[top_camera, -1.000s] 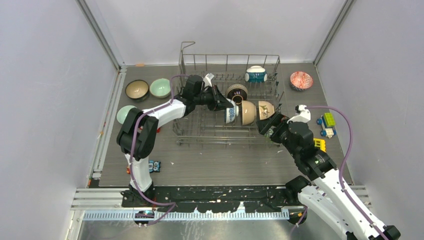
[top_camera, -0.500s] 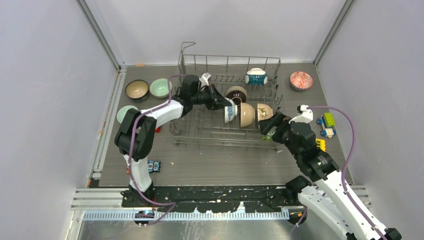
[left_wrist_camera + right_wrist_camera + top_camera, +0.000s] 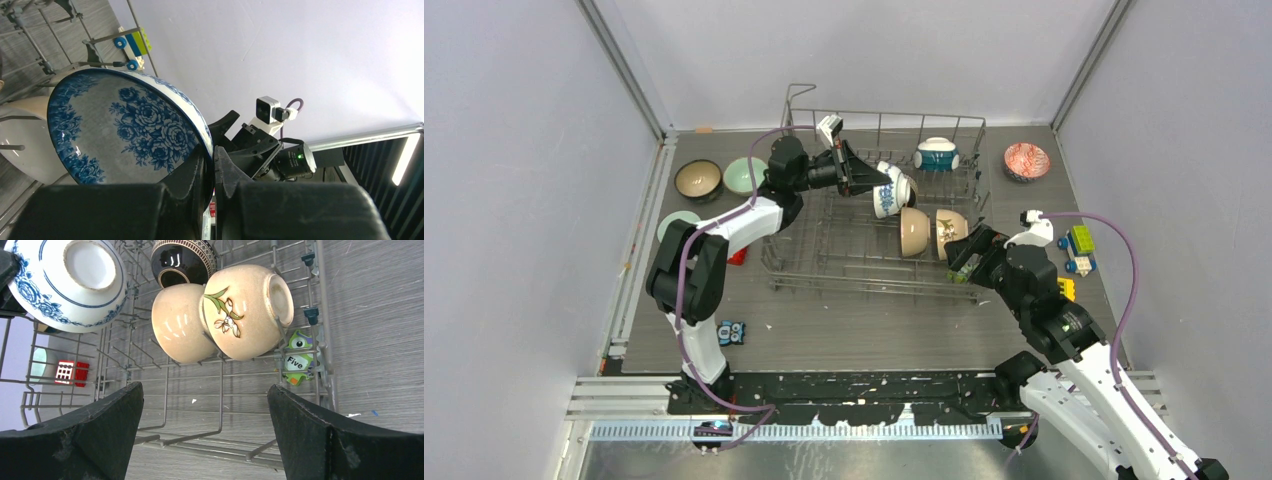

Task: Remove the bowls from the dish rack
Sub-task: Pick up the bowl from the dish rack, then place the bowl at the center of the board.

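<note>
Left end effector [image 3: 872, 184] is clamped on the rim of the blue bowl [image 3: 890, 195], which is held tilted above the far half of the rack [image 3: 881, 114]. Right end effector [image 3: 962, 256] is spread wide at the rack's near right corner, with nothing gripped. Two cream bowls [image 3: 180, 330] and a dark bowl [image 3: 182, 260] are seated on edge in the rack; a teal bowl [image 3: 935, 153] is at its far side. On the surface [image 3: 864, 330], three bowls [image 3: 697, 179] are set left of the rack and a red bowl [image 3: 1026, 160] to its right.
</note>
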Tool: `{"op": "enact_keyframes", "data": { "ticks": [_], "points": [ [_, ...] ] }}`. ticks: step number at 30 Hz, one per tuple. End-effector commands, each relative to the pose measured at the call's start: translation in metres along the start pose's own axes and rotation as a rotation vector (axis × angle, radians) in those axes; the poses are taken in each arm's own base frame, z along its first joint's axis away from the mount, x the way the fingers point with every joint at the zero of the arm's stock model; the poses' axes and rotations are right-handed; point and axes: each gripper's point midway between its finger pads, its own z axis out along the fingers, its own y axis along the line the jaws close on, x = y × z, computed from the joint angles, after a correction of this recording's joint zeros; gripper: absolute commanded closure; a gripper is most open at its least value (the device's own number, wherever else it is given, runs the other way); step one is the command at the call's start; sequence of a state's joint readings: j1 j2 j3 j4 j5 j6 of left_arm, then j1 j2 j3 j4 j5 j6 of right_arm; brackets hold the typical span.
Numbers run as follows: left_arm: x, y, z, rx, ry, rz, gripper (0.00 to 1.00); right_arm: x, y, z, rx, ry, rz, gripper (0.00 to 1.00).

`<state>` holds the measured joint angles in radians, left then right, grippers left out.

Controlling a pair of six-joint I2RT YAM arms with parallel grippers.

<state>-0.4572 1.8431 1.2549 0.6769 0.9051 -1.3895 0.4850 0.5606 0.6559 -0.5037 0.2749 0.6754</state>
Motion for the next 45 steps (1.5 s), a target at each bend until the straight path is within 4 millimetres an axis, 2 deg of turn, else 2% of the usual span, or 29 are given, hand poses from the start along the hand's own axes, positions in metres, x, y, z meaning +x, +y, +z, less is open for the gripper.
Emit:
{"op": "enact_keyframes", "data": {
  "ticks": [1,11,21,29,35,41,45],
  "points": [
    [-0.005,-0.052,-0.004,0.123,0.003,0.131,1.00,-0.026,0.013,-0.010,-0.034,-0.075,-0.001,0.02],
    [-0.009,-0.073,-0.004,0.157,0.008,0.158,1.00,-0.034,0.021,-0.016,-0.066,-0.083,-0.003,0.02],
    [-0.016,-0.124,-0.007,0.228,0.010,0.232,1.00,-0.050,0.032,-0.031,-0.109,-0.113,-0.006,0.02],
    [-0.007,-0.165,-0.020,0.251,0.005,0.307,1.00,-0.067,0.036,-0.040,-0.109,-0.159,-0.019,0.02],
    [0.013,-0.183,-0.036,0.163,0.005,0.400,1.00,-0.084,0.045,-0.045,-0.119,-0.193,-0.028,0.02],
    [0.062,-0.174,-0.053,-0.073,0.029,0.608,1.00,-0.090,0.051,-0.042,-0.122,-0.198,-0.023,0.02],
    [0.083,-0.175,-0.068,-0.185,0.022,0.744,1.00,-0.096,0.065,-0.039,-0.161,-0.198,-0.019,0.01]
  ]
}}
